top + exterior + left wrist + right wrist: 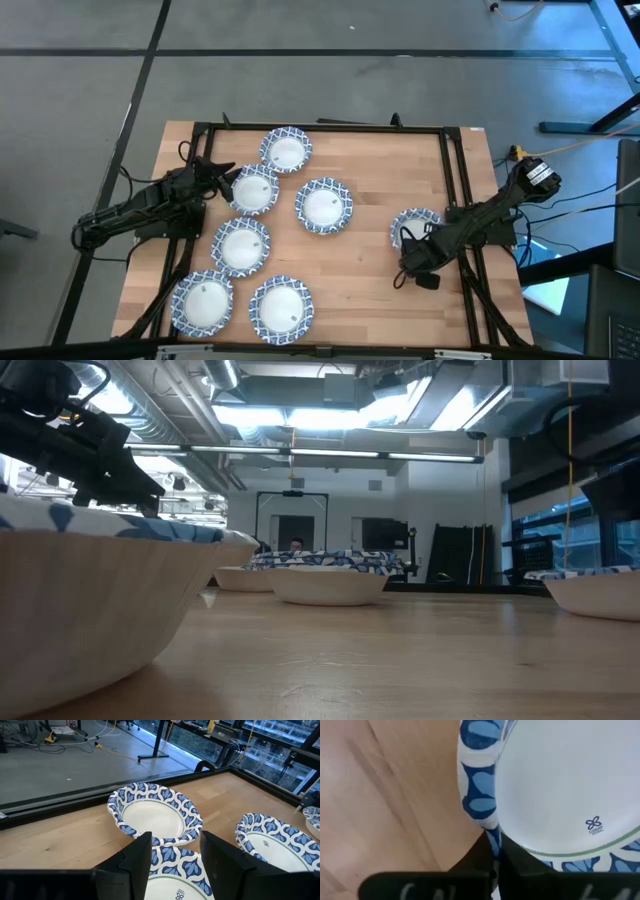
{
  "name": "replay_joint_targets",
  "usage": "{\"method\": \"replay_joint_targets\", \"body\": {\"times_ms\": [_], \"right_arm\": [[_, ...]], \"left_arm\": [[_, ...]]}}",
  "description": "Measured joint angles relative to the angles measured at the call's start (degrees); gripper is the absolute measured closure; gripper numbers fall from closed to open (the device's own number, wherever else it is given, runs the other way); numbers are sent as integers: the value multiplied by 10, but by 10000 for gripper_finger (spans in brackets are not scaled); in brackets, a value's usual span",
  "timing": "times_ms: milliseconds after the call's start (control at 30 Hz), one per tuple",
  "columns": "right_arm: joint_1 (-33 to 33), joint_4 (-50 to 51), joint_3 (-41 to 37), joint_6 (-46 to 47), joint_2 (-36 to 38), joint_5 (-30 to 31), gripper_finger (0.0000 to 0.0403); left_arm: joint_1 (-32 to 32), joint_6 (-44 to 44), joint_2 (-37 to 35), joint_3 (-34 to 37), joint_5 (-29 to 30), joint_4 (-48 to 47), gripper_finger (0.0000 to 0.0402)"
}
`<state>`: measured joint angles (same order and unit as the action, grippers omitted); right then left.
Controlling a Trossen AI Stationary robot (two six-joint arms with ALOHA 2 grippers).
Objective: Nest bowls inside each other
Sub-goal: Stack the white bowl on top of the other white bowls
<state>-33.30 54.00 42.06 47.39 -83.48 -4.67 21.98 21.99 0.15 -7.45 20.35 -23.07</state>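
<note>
The right gripper has its jaws pinched on the patterned rim of the lone bowl at the right side of the tabletop, one finger inside the rim and one outside; an edge grip like this probably suits so thin and wide a bowl, which could then be lifted and dropped into another. That bowl lies well apart from the other six seen from above. The left gripper hangs with its jaws apart well above the tabletop, pointing nearly level and not yet lined up to take a rim, by the left edge of the second bowl at the left of the tabletop. Just beyond it sits the far bowl, their rims nearly touching. The centre bowl lies to the right of these, a fourth bowl nearer the front, and the front pair at the near edge. All lie upright and single, so nesting looks barely begun.
</note>
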Motion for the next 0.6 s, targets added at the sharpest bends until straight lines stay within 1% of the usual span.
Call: {"method": "replay_joint_targets", "body": {"times_ms": [133,267,433,600], "right_arm": [[25,-2,0,-5,0,-1,384],[57,-9,8,-37,0,2,395],[102,-8,42,-80,-1,33,393],[150,11,91,-125,-1,50,397]], "left_arm": [[0,0,0,0,1,0,240],[0,1,0,0,0,0,240],[0,4,0,0,1,0,240],[0,4,0,0,1,0,240]]}}
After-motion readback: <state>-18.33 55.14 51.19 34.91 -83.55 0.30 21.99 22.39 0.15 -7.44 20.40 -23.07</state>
